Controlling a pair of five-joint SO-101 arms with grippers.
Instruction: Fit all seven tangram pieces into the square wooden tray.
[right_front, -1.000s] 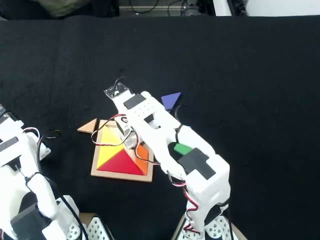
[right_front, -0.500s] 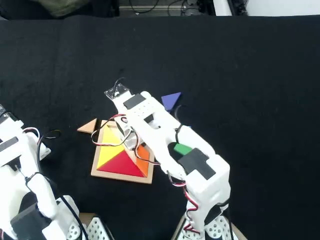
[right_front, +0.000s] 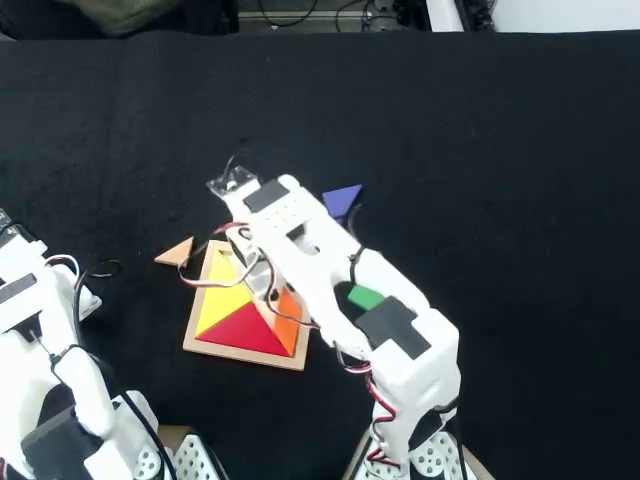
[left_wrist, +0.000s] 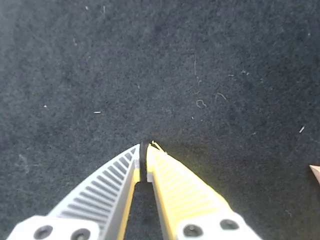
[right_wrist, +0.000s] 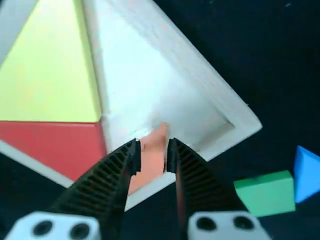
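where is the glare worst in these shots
right wrist view: the tray's bare floor is washed out almost white; high view: the right arm is bright against the black cloth; left wrist view: even light, faint shadow by the left end effector

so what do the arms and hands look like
White shells, black motor blocks, red and white wires; the right arm bears a green patch. The left hand has one grey and one yellow ribbed finger, the right hand two black ones.
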